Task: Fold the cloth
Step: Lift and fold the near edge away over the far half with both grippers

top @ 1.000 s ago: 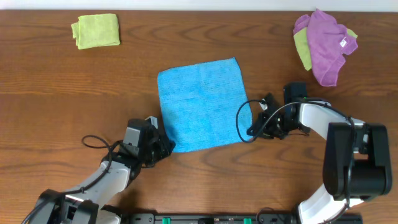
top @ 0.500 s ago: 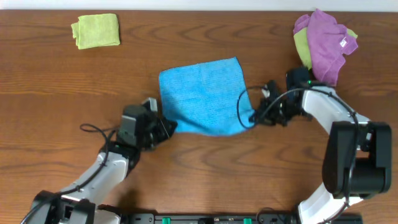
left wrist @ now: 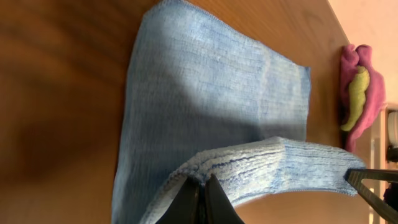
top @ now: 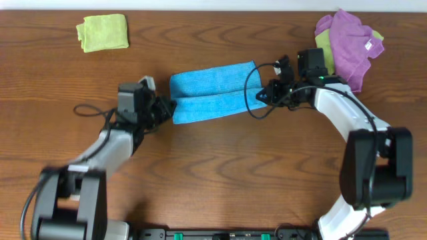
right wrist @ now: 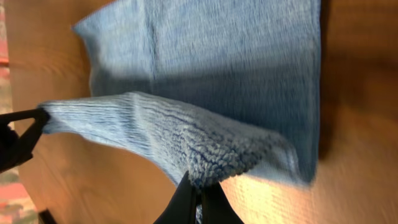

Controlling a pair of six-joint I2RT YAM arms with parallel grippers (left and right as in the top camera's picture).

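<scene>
The cloth [top: 212, 93] is lying in the middle of the surface [top: 220, 180], looking light, soft and floppy, sagging between its two near corners, so corners are seeming the best hold. The left jaws and right jaws are each pinching one tight. A second ago it was lying flat; now that near edge is travelling over the far half.

We've got the cloth [left wrist: 205, 106] pinched in the dark, matt fingers [left wrist: 186, 208] of the left gripper [left wrist: 200, 196]. It's soft microfibre, finely ribbed on the flat layer beyond the fingertips and fuzzy and looped right at them. At the right gripper [right wrist: 198, 198] we see the same fleecy pile. The table [right wrist: 354, 124] beside those fingers looks like smooth brown wood with a soft sheen. Near the right fingers the purple cloth [top: 350, 50] looks matt and plush, as does the lime-green cloth [top: 102, 33] well away from the left fingers.
</scene>
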